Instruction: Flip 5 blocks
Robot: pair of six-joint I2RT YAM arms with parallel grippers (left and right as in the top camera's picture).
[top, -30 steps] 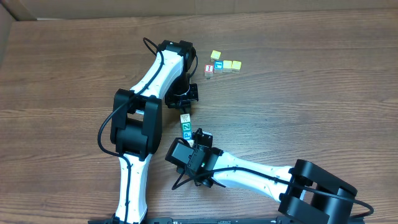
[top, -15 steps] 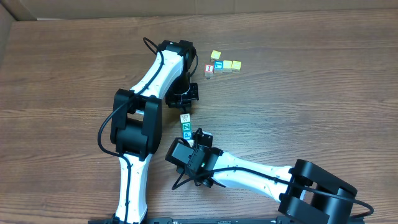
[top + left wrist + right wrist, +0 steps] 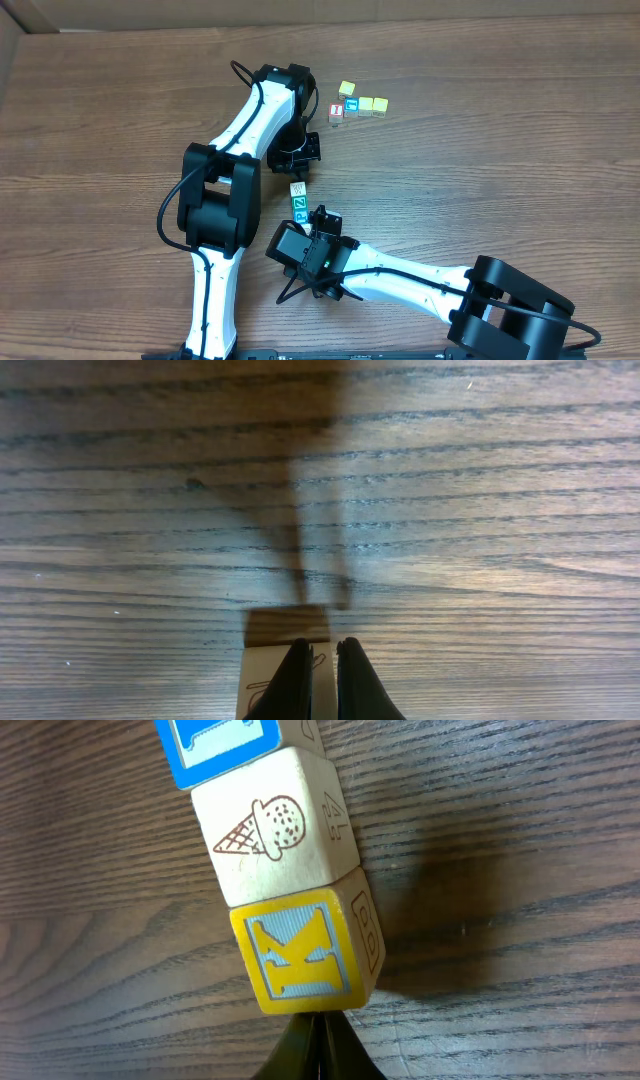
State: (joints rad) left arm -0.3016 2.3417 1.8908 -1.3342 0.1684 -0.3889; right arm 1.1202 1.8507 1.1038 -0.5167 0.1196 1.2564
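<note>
At either end of the blocks (image 3: 300,206), your left gripper (image 3: 320,648) and right gripper (image 3: 320,1023) sit clenched empty, seemingly touching them.

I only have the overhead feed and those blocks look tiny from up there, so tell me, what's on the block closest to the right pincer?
Observer: In the right wrist view, the K block sits just beyond the tips of the right pincer. Its face shows a letter K in a yellow frame.
Operator: And what is the left pincer doing?
Observer: The left wrist view shows the left pincer shut, with its tips in front of a cream block that has a faint line drawing. I cannot tell whether they touch.
</note>
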